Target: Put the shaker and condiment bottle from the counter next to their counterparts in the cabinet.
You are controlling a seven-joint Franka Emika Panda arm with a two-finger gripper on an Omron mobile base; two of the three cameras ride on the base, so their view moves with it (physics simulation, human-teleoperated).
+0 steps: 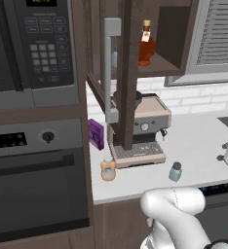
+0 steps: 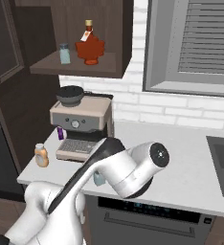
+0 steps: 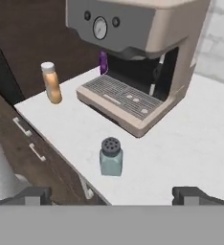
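Grey-blue shaker (image 3: 111, 157) upright near table (image 3: 190, 143) front edge; orange-tan bottle (image 3: 51, 83) upright, well apart by the corner.

The coffee machine (image 1: 138, 129) stands on the counter (image 1: 194, 151) below the open cabinet (image 2: 80, 64). In the left base view, the condiment bottle (image 1: 107, 168) stands just beside its front left corner, the shaker (image 1: 175, 171) near its front right corner, and a box (image 1: 96, 133) to its left. In the cabinet above, a second shaker (image 2: 64, 53) stands left of a bottle (image 2: 89, 46).
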